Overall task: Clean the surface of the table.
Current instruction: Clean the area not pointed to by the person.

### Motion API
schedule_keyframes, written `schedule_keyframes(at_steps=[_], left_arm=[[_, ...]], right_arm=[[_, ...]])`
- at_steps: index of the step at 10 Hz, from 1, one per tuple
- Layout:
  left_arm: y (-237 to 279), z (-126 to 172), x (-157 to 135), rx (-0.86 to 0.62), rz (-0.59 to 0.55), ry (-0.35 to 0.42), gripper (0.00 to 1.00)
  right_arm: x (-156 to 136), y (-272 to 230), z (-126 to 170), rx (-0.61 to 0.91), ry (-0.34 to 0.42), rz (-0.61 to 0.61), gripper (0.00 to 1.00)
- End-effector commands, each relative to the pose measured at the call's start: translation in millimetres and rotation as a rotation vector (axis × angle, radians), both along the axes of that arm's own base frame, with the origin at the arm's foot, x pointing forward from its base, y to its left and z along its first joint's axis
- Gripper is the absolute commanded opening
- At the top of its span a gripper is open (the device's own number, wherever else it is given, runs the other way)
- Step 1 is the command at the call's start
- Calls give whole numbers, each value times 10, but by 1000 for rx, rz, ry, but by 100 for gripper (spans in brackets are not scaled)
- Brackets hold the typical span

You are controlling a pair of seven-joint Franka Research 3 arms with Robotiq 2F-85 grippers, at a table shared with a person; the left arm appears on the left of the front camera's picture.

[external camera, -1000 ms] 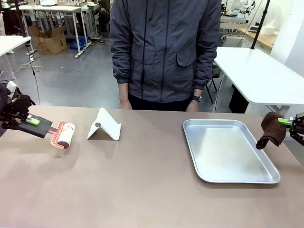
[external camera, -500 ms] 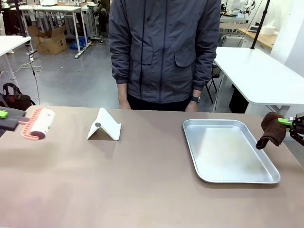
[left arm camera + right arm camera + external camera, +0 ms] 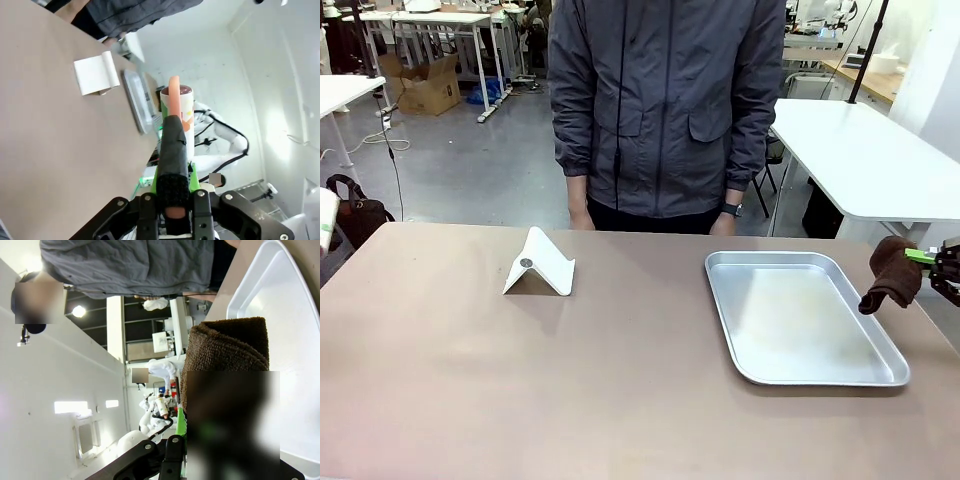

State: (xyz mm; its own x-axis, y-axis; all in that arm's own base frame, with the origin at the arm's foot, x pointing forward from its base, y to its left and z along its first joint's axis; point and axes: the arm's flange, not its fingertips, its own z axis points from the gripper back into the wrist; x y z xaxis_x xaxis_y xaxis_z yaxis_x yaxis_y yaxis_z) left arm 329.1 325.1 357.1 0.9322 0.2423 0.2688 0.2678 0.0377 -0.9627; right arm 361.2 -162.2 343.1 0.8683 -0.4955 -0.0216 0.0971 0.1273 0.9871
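Smooth, rigid taupe table needs wiping, not grasping; left gripper clamps lint roller, right gripper pinches brown cloth.

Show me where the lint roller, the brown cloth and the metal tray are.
lint roller (image 3: 176, 102): left wrist view, on its white roll.
brown cloth (image 3: 893, 272): front view, middle of the hanging fold.
metal tray (image 3: 800, 318): front view, bare floor of the tray.

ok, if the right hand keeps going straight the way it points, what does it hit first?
Probably the silver tray. The right hand, shut on a brown cloth, points over the tray's right rim from off the table. Depth is unclear; it may pass above.
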Motion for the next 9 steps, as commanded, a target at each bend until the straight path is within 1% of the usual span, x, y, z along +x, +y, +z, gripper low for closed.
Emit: schedule_keyframes(at_steps=[1,2,3,9], left_arm=[[245,-128,120,-74,-56,-14,22],[320,-218,177,-105,-56,3,22],[15,-166,26,-34,-6,4,22],[15,-166,26,-34,-6,4,22]], right_arm=[[2,-5,65,-4,5,12,12],[2,-5,65,-4,5,12,12],[2,-5,65,-4,5,12,12],[2,-5,65,-4,5,12,12]])
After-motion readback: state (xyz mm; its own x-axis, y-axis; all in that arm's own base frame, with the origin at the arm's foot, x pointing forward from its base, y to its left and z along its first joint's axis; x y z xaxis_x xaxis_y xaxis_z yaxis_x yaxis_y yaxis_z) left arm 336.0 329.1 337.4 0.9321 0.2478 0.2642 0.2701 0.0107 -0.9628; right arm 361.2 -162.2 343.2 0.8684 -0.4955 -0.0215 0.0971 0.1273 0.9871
